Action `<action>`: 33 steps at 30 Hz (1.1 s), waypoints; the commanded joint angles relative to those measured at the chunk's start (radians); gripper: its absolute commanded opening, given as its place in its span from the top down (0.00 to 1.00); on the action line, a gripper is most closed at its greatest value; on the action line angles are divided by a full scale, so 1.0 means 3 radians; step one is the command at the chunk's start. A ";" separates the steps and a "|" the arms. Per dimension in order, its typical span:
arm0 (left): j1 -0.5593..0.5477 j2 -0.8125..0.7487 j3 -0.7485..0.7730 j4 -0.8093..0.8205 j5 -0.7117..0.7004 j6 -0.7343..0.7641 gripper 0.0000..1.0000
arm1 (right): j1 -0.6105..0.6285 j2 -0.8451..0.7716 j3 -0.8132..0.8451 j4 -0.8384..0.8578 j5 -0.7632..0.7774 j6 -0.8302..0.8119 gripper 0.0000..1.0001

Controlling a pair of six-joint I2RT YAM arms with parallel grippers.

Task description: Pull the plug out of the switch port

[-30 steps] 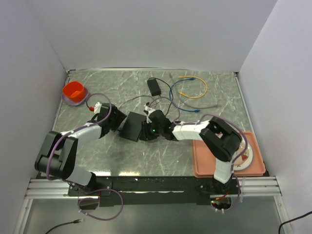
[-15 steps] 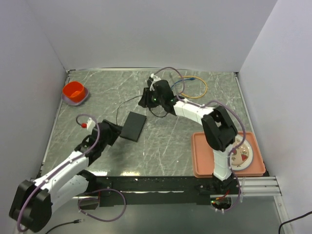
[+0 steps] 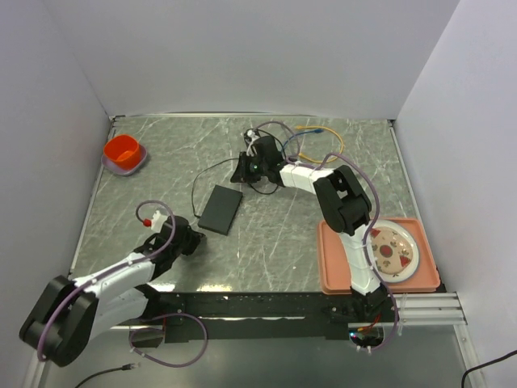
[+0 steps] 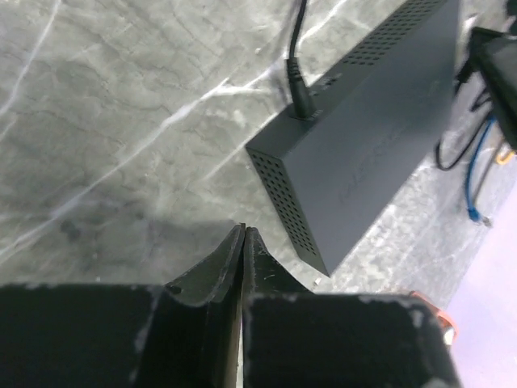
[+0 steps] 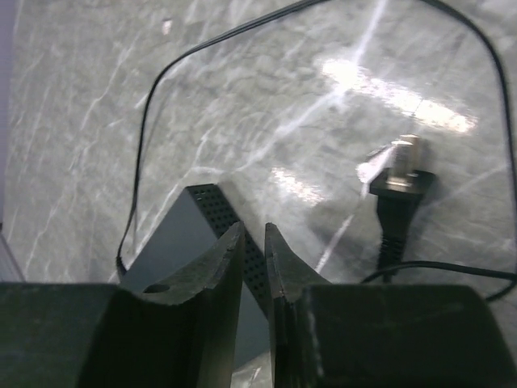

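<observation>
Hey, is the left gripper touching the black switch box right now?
Apart. The left wrist view shows a strip of bare tabletop between the shut left gripper and the switch box.

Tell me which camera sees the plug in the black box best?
Left wrist: the plug sits big and clear in the side of the black box. From the top it is too tiny to see. Right wrist shows only its thin lead.

switch box (image 3: 220, 209): matte black | table (image 3: 275, 234): grey-veined marble | bowl (image 3: 123, 152): orange, on a lilac plate
</observation>
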 commanded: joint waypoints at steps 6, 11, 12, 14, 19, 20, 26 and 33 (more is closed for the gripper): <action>0.0086 0.1012 0.0305 0.0617 0.0334 0.0062 0.93 | 0.0087 0.0045 -0.0113 0.0151 -0.0412 -0.0015 0.82; 0.0229 0.1310 0.0463 0.0678 0.0523 0.0098 0.92 | 0.0134 -0.0042 -0.0573 0.0345 -0.0457 0.0036 0.83; 0.0240 0.1336 0.0479 0.0668 0.0524 0.0108 0.92 | 0.0134 -0.0082 -0.0665 0.0427 -0.0437 0.0067 0.83; 0.0270 0.1351 0.0524 0.0612 0.0493 0.0128 0.91 | 0.0139 -0.0200 -0.0844 0.0478 -0.0381 0.0062 0.85; 0.0357 0.1326 0.0617 0.0505 0.0498 0.0180 0.88 | 0.0134 -0.0578 -0.1197 0.0611 -0.0213 0.0072 0.84; 0.0357 0.1316 0.0602 0.0525 0.0503 0.0175 0.88 | 0.0118 -0.0619 -0.1162 0.0536 -0.0106 0.0047 0.80; 0.0357 0.1132 0.0398 0.0556 0.0641 0.0123 0.89 | 0.0006 -0.0406 -0.0187 -0.0165 0.0110 -0.0153 0.78; 0.0357 0.0713 0.0269 0.0397 0.0626 0.0129 0.89 | -0.0122 0.0116 0.0535 -0.0631 0.0176 -0.0148 0.80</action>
